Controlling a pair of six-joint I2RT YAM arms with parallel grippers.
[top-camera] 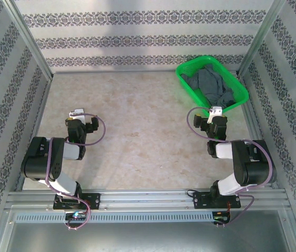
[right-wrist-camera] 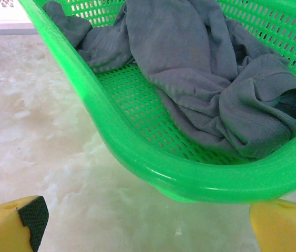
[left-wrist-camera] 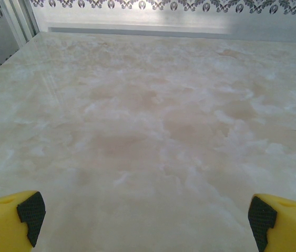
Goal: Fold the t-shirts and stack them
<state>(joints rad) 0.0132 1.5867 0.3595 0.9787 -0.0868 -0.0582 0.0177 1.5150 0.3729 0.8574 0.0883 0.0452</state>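
Since the t-shirts [right-wrist-camera: 190,68] lie crumpled in the green basket [right-wrist-camera: 137,152] at the table's [top-camera: 137,131] one o'clock, they look light and limp; I'd pinch a raised fold on top. Right gripper [right-wrist-camera: 153,226], just short of the basket, and left gripper [left-wrist-camera: 145,220] both gape wide, empty.

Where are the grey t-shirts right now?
In the top view, the t-shirts lie crumpled inside the green basket, at the far right corner of the table.
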